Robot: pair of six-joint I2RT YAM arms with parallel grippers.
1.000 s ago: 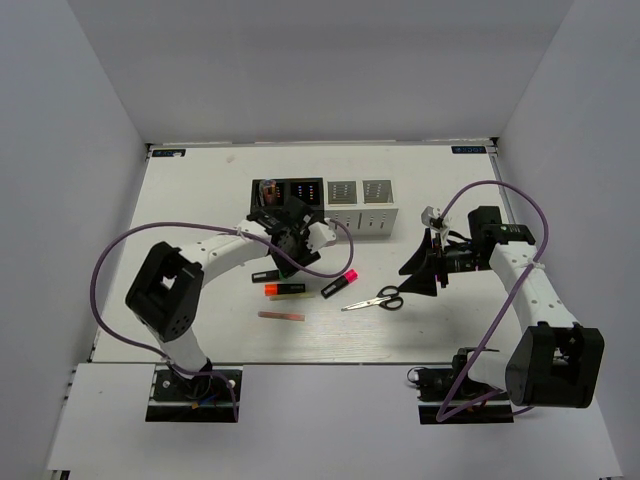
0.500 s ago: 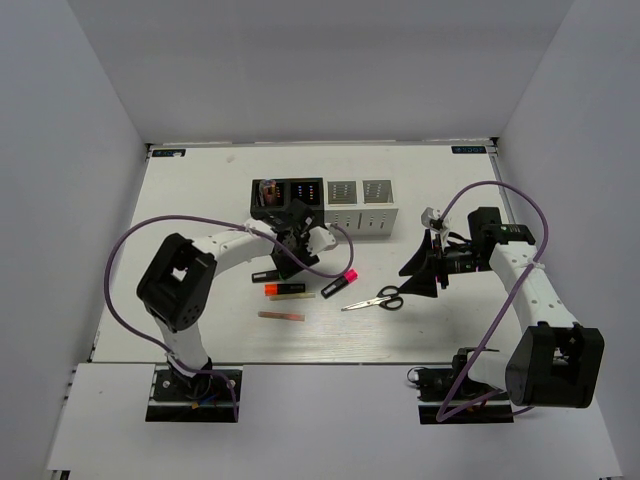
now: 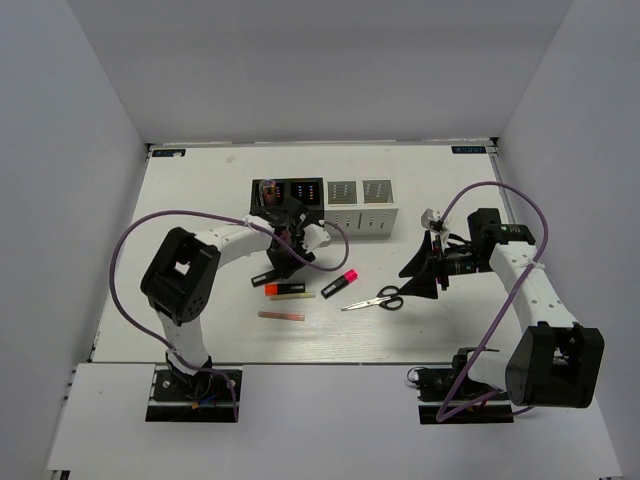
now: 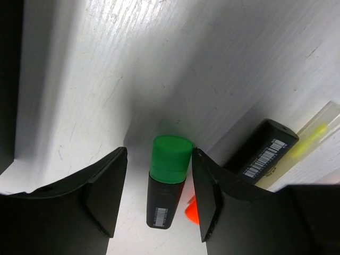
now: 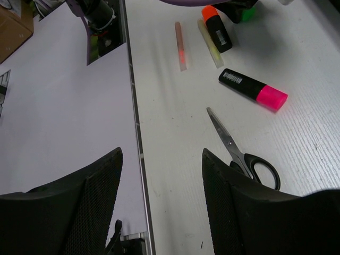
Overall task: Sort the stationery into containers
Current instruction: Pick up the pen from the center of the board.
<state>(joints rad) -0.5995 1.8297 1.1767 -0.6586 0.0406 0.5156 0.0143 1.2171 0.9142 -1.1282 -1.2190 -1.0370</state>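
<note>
The green-capped highlighter (image 4: 169, 183) lies flat on the table between the fingers of my open left gripper (image 4: 159, 153); its cap sits close to the right finger. In the top view the left gripper (image 3: 281, 260) hovers just in front of the containers (image 3: 345, 212), a joined row of two black and two light boxes. Beside it lie the orange highlighter (image 3: 285, 289), a yellow stick (image 3: 303, 296), the pink highlighter (image 3: 340, 283), a pink stick (image 3: 281, 316) and the scissors (image 3: 376, 299). My right gripper (image 3: 425, 268) hangs open and empty to the right of the scissors (image 5: 241, 151).
The leftmost black box (image 3: 266, 192) has something pinkish standing in it. Purple cables loop off both arms. The table's near edge (image 5: 139, 154) runs below the right gripper. Grey walls close in the table on three sides.
My left gripper has come down and now straddles the green highlighter. The right arm has not moved.
</note>
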